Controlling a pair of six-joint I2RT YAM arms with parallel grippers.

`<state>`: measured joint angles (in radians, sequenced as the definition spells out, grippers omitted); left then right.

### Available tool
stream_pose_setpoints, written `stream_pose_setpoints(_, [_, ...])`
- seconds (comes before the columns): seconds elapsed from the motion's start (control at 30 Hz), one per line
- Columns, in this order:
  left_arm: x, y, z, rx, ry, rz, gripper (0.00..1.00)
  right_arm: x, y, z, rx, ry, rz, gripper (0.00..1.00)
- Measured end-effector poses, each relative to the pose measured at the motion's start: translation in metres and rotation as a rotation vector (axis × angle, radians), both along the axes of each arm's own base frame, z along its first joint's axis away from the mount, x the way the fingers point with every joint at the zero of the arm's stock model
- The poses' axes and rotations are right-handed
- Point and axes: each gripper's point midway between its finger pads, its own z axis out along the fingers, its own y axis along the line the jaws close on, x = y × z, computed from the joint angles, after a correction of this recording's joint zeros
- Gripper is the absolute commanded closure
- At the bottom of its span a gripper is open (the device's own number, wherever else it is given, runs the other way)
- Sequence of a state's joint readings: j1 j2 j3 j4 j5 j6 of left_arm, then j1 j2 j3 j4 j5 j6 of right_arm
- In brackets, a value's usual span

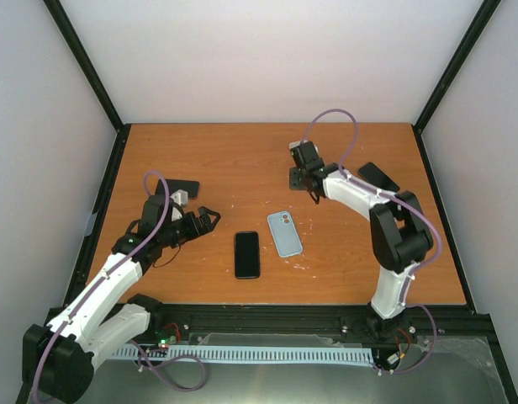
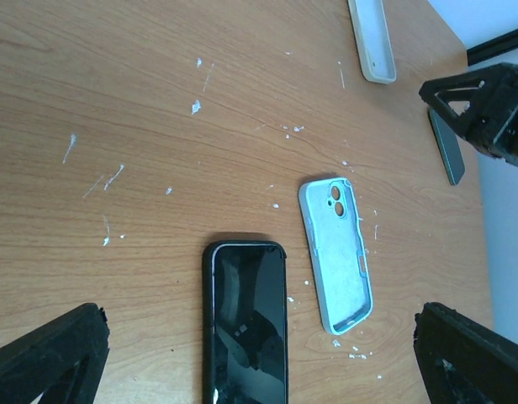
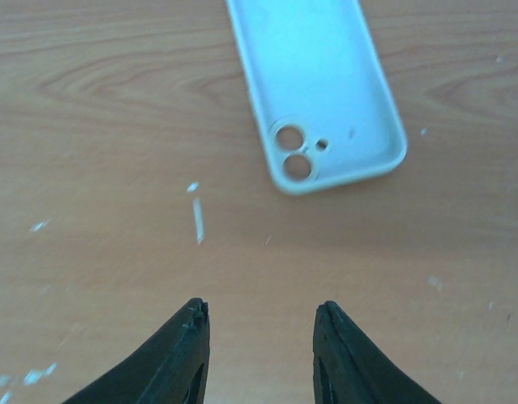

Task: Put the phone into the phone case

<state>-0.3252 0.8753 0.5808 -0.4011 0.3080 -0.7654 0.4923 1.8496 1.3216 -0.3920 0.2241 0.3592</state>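
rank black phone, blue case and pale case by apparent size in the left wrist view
1. black phone, nearest, cut off below
2. blue case, close behind; nearness makes this unsure
3. pale case, far, cut off above

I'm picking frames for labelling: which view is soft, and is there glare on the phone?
Right wrist view is soft: the blue case looks blurred. Left wrist view is sharp; the phone screen shows faint reflections. Top view is evenly lit.
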Motion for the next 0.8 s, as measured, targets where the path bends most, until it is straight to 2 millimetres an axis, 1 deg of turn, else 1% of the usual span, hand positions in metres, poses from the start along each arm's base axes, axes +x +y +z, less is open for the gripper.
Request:
stream_pose_setpoints(0.1, [0.001, 0.004, -0.002, 0.015, 0.002, 0.02, 0.01, 0.025, -0.01, -0.009, -0.03, 0.017, -0.013, 0.65])
stream_pose_setpoints(0.17, [0.005, 0.009, -0.005, 0.034, 0.012, 0.056, 0.01, 0.033, -0.01, -0.012, -0.037, 0.022, -0.008, 0.65])
stream_pose_setpoints(0.23, [0.015, 0.017, -0.005, 0.069, 0.02, 0.117, 0.01, 0.034, -0.004, -0.013, -0.027, 0.034, 0.009, 0.63])
stream_pose_setpoints(0.3, [0.029, 0.026, 0.0, 0.101, 0.017, 0.177, 0.01, 0.03, 0.001, -0.015, -0.007, 0.055, 0.029, 0.61])
stream_pose_setpoints(0.4, [0.057, 0.042, 0.015, 0.133, -0.003, 0.285, 0.01, 0.017, 0.01, -0.019, 0.034, 0.093, 0.058, 0.58])
stream_pose_setpoints(0.43, [0.065, 0.047, 0.018, 0.134, -0.004, 0.318, 0.0, 0.009, 0.011, -0.021, 0.048, 0.112, 0.066, 0.57])
stream_pose_setpoints(0.5, [0.082, 0.063, 0.021, 0.122, 0.014, 0.4, 0.01, -0.008, 0.013, -0.023, 0.071, 0.14, 0.081, 0.54])
stream_pose_setpoints(0.53, [0.089, 0.07, 0.018, 0.115, 0.031, 0.436, 0.0, -0.016, 0.015, -0.023, 0.086, 0.153, 0.088, 0.52])
stream_pose_setpoints(0.6, [0.104, 0.087, 0.008, 0.089, 0.088, 0.513, 0.01, -0.034, 0.018, -0.017, 0.125, 0.168, 0.108, 0.49])
stream_pose_setpoints(0.67, [0.118, 0.101, -0.01, 0.071, 0.162, 0.579, 0.0, -0.043, 0.021, -0.011, 0.151, 0.165, 0.119, 0.47])
stream_pose_setpoints(0.77, [0.134, 0.114, -0.036, 0.059, 0.282, 0.674, 0.0, -0.058, 0.026, 0.0, 0.193, 0.154, 0.144, 0.45])
stream_pose_setpoints(0.8, [0.139, 0.117, -0.042, 0.054, 0.314, 0.699, 0.01, -0.062, 0.027, 0.003, 0.205, 0.151, 0.15, 0.44])
